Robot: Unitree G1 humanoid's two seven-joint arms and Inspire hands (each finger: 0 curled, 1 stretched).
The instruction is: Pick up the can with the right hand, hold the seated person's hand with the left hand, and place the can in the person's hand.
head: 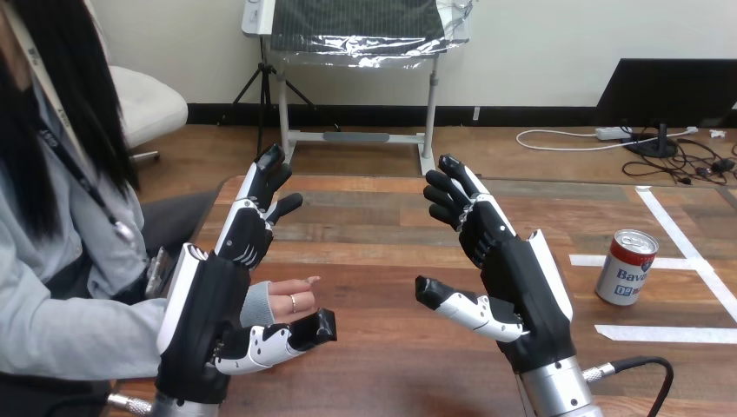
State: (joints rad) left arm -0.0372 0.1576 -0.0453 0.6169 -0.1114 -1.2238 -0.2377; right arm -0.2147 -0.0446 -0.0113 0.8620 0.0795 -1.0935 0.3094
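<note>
- The black-and-white left hand (213, 304) was spread wide, fingers straight, with the person's hand (291, 303) just beside its thumb.
- The matching right hand (521, 282) was equally wide and held nothing.
- The red-and-white metal can (626, 268) stood upright on the wooden table (382, 234), well apart from both.

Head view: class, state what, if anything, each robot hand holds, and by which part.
Nothing is held. The left hand and right hand are both open. The can stands alone on the table; the person's hand is beside the left hand, ungripped.
</note>
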